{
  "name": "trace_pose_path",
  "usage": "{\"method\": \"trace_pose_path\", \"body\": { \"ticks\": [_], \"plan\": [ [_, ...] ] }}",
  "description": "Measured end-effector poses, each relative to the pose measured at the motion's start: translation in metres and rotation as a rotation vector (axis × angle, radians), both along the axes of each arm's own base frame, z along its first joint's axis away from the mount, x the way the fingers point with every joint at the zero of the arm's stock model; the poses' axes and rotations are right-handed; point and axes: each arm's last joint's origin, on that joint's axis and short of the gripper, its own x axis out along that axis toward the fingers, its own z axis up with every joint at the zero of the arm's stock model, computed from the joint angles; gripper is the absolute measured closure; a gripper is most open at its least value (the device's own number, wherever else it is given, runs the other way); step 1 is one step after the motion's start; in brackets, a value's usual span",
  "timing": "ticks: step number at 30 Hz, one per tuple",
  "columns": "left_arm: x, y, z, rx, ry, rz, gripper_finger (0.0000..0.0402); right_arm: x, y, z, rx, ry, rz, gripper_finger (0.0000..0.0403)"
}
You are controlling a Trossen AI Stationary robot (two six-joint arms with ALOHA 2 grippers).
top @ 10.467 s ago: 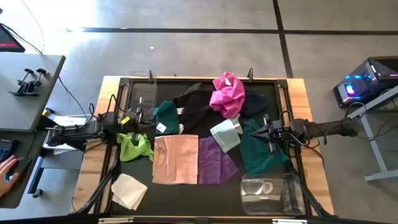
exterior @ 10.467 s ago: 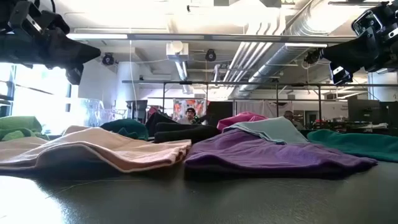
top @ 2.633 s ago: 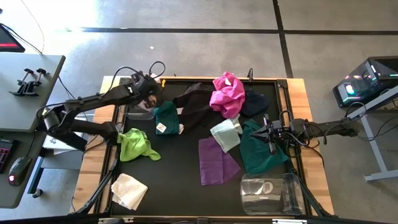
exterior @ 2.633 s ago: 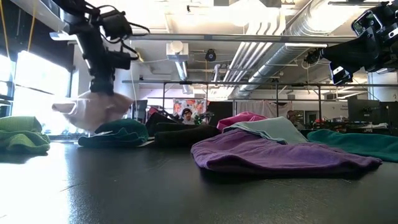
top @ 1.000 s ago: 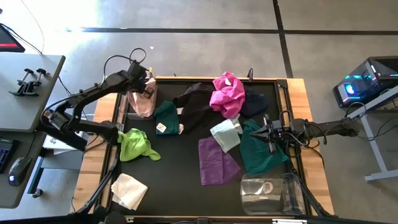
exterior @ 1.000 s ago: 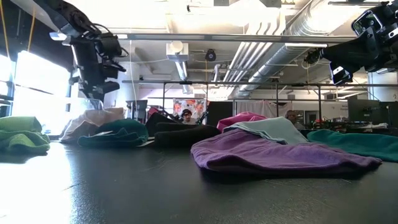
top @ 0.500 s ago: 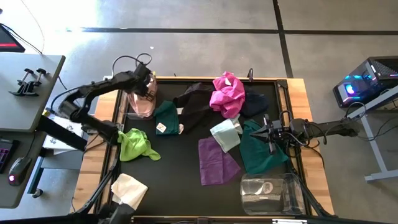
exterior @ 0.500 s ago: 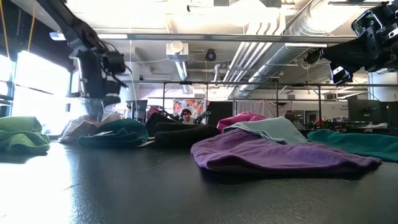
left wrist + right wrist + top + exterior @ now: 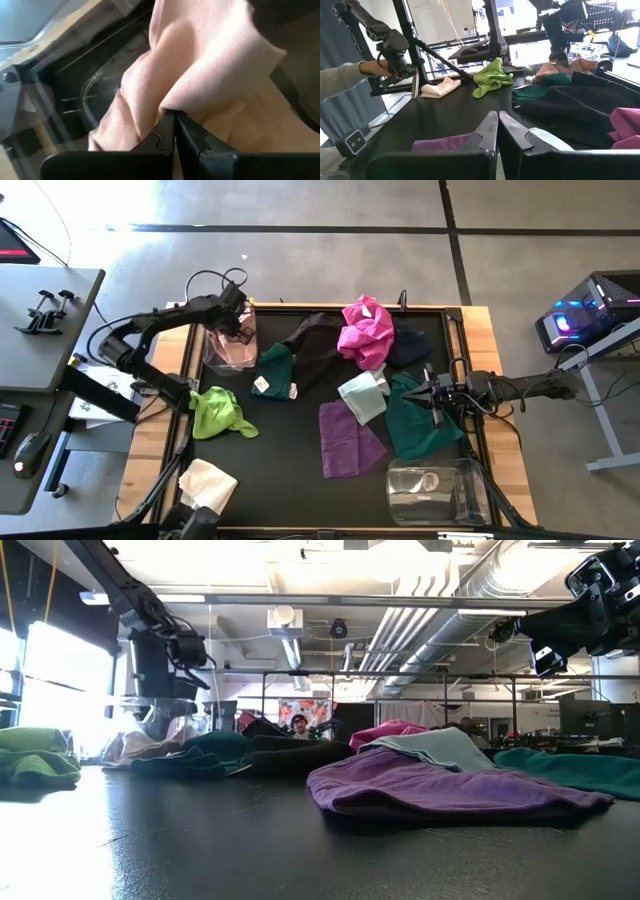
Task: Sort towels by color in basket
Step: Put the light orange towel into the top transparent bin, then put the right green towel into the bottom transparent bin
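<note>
Peach towel (image 9: 231, 345) in clear bin (image 9: 210, 352), table's far-left corner; remaining towels (image 9: 352, 442) spread mid-table.

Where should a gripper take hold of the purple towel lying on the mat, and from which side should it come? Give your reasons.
Grip the purple towel at its front corner, coming straight down from above. It lies spread flat, and that end is clear on the mat, while its far end sits close under the pale mint towel. A top-down pinch there should raise one layer without dragging neighbours.

Open lab or workshop: bare ceiling ducts (image 9: 470, 600), concrete floor (image 9: 320, 270), lit computer tower (image 9: 590, 305).
</note>
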Motion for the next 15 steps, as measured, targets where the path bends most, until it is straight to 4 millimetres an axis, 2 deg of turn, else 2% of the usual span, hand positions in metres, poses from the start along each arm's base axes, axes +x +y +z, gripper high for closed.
{"method": "trace_pose_path", "body": {
  "ticks": [11,15],
  "plan": [
    [-0.016,-0.026,0.052,0.142,-0.101,0.017,0.0322,0.0,0.0,0.0,0.0,0.0,0.0,0.0401],
    [-0.014,-0.04,0.071,0.168,-0.259,-0.033,0.0299,0.0,0.0,0.0,0.0,0.0,0.0,0.0401]
  ]
}}
